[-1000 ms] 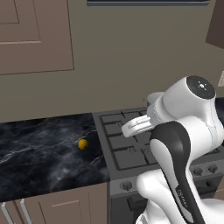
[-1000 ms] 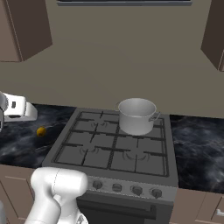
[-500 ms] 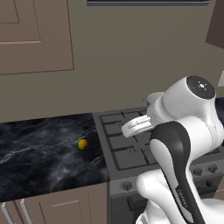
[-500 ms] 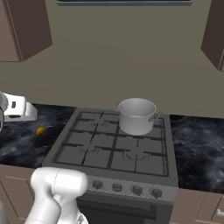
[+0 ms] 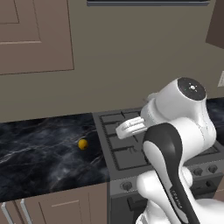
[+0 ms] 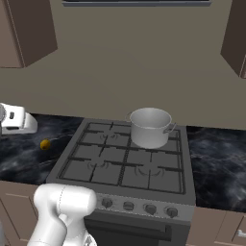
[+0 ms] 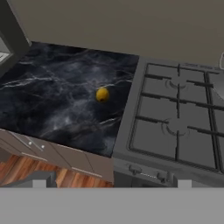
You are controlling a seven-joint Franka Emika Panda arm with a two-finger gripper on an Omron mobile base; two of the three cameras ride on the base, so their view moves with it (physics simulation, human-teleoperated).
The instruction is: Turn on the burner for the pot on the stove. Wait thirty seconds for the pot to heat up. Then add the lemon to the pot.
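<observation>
The lemon (image 7: 102, 94) sat alone on the dark marbled surface (image 7: 52, 100) just left of the stove (image 7: 175, 127), near its rear-left burner and well apart from the pot (image 6: 150, 127), which stood on the stove's rear-right burner (image 6: 153, 140). The end effector, jaws spread wide and holding nothing, hovered high above the stove's front-left corner, looking down. From there the fruit lay ahead and to the left, away from the stove (being round, it offered no long axis to line up on).
</observation>
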